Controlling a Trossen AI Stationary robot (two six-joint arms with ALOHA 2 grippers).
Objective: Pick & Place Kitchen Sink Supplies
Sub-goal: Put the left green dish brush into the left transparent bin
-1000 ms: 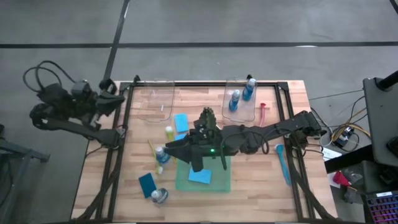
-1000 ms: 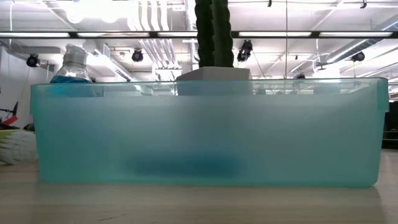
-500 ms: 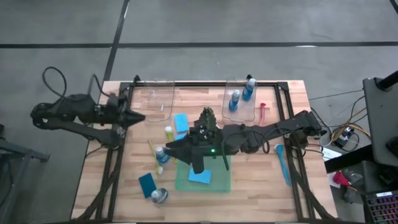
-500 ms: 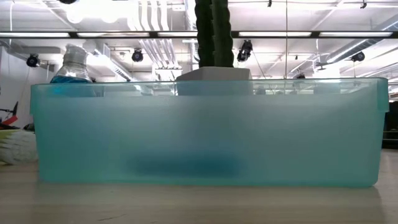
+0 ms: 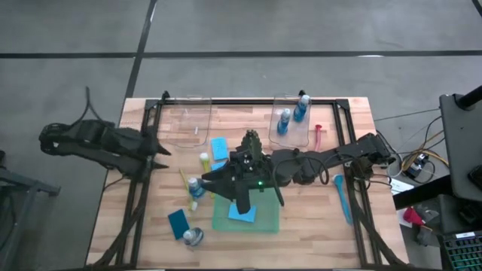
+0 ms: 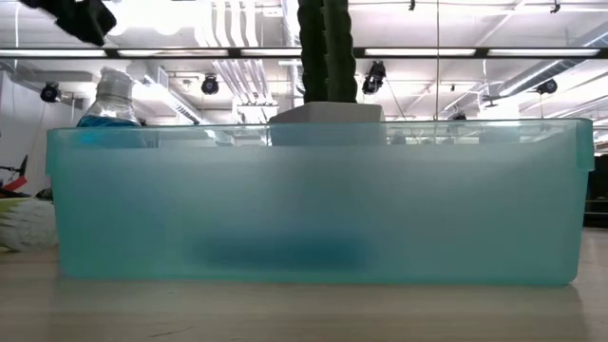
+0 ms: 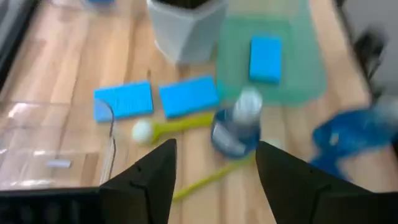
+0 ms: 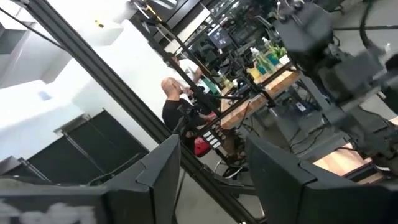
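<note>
The left gripper is being held with its fingers apart and empty at the table's left edge, near a bottle and yellow brush; the right gripper, likewise parted, is being hung over the sponge in the green tray

Light wood table, translucent frosted plastic tray

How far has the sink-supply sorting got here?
Done: two clear bottles of blue liquid stand in the right clear plastic bin. In hand: nothing; the open left gripper hovers at the table's left edge. Left: flat blue sponges, a yellow brush, loose bottles.
</note>
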